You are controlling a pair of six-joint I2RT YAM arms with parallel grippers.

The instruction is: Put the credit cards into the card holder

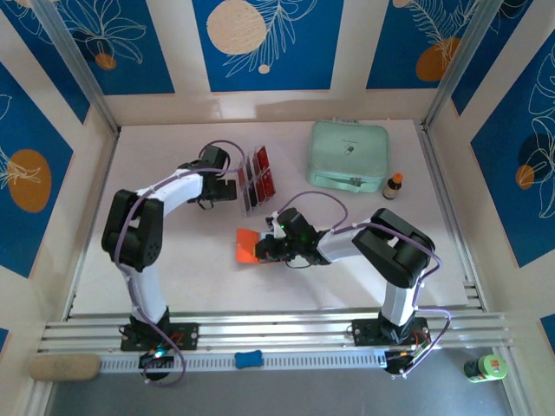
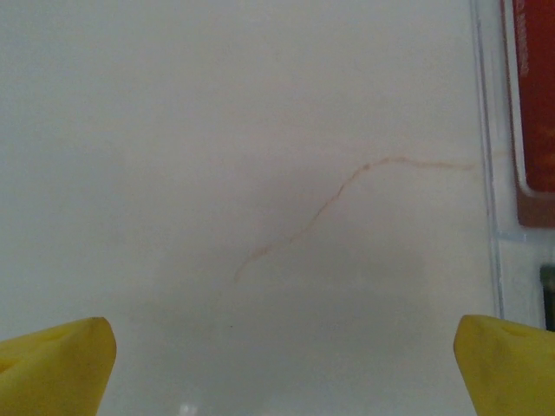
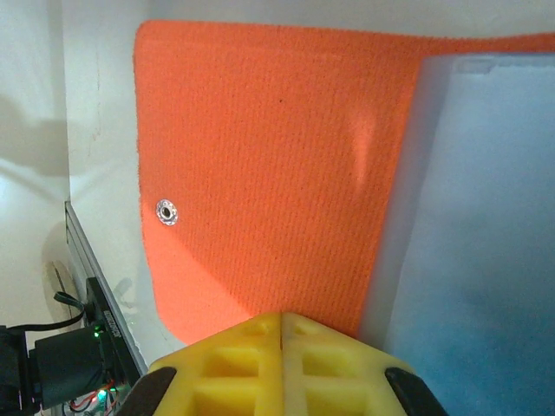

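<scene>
Top external: the small square orange folding wallet [image 1: 246, 246] lies open on the white bench [image 1: 173, 260], spread left-right with its flap pointing left. The right hand [image 1: 265, 248] is at its right edge. The left hand [image 1: 236, 188] is beside thin red and black cards [image 1: 263, 176] in a clear rack [image 1: 251, 204].
Left wrist: yellow fingers [image 2: 52, 364] are wide apart.
Right wrist: fingers are together at the wallet's near edge.

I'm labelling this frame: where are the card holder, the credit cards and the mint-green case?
card holder [image 1: 246, 246], top external view, on its orange flap.
credit cards [image 1: 263, 179], top external view, on a red card.
mint-green case [image 1: 349, 154], top external view, on its lid.
</scene>
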